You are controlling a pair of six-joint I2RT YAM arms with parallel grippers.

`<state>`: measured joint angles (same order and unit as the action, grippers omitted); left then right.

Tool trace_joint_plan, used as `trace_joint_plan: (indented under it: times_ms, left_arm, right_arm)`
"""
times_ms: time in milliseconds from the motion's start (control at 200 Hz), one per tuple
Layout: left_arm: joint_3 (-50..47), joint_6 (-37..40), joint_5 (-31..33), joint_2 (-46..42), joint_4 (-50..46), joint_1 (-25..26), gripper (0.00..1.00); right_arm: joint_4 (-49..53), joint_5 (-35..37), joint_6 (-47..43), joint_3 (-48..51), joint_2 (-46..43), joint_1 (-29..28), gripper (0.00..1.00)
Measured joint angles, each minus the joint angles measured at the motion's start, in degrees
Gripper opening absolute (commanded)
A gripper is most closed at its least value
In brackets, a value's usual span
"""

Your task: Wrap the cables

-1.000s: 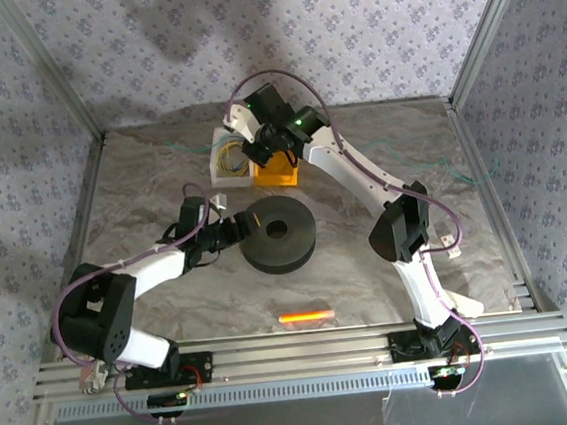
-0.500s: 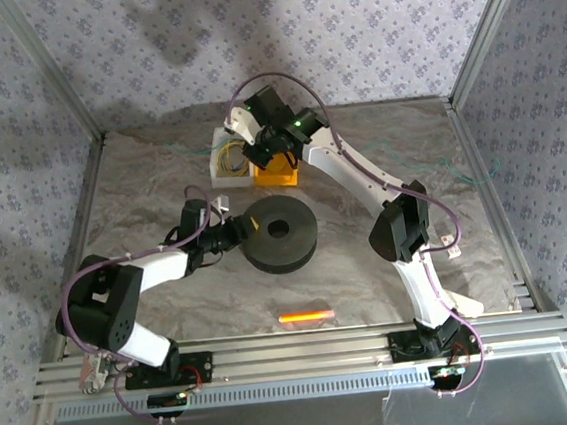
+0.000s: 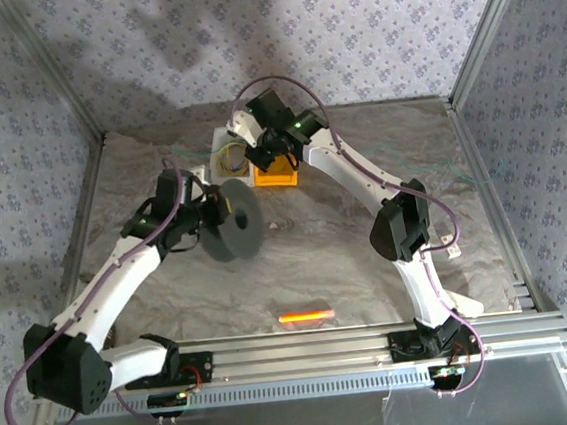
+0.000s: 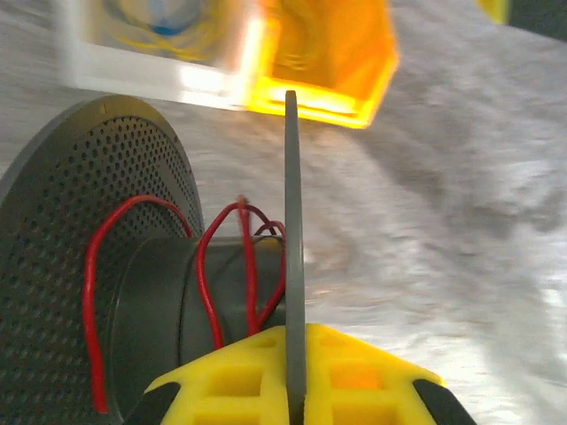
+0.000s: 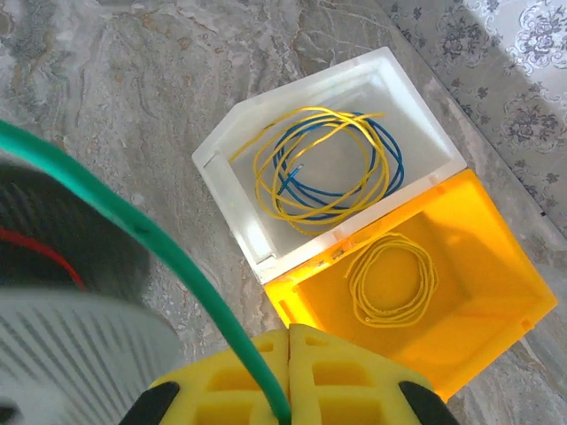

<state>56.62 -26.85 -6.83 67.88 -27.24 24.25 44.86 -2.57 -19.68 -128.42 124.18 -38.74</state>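
Bins numbered two: one white bin (image 5: 239, 221), one yellow bin (image 5: 478, 248). We saw one green cable (image 5: 133, 226) pinched by the right gripper (image 5: 285, 372), slanting over one black spool (image 3: 229, 221), whose flange the left gripper (image 4: 292, 372) clamped.

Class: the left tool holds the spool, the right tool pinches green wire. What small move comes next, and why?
Probably the right tool brings the green wire to the core of the spool: the left tool holds it tilted up, and the core carries only red wire.
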Motion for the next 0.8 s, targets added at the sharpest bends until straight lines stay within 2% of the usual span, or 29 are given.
trace_joint_plan:
  times_ms: [95,205,455,600,800]
  left_arm:
    - [2.82,3.69,6.67,-0.92,-8.66,-0.35,0.0]
    - [3.58,5.99,10.97,-0.68,-12.94,-0.35,0.0]
    - [4.83,6.93,14.14,2.05,-12.79,-0.24,0.0]
    - [5.51,6.91,14.51,2.93,-12.79,-0.22,0.0]
    - [5.75,7.1,15.13,3.19,-13.35,-0.24,0.2]
  right_arm:
    - [-0.11,-0.31,0.22,-0.15,0.0,-0.02,0.0]
    - [0.31,-0.52,0.44,-2.27,0.35,-0.59,0.0]
    - [0.76,-1.81,0.42,-12.37,3.67,-4.52,0.0]
    - [0.87,-2.82,0.42,-14.03,5.53,-6.54,0.0]
    - [1.86,-3.28,0.39,-14.12,7.28,-6.58,0.0]
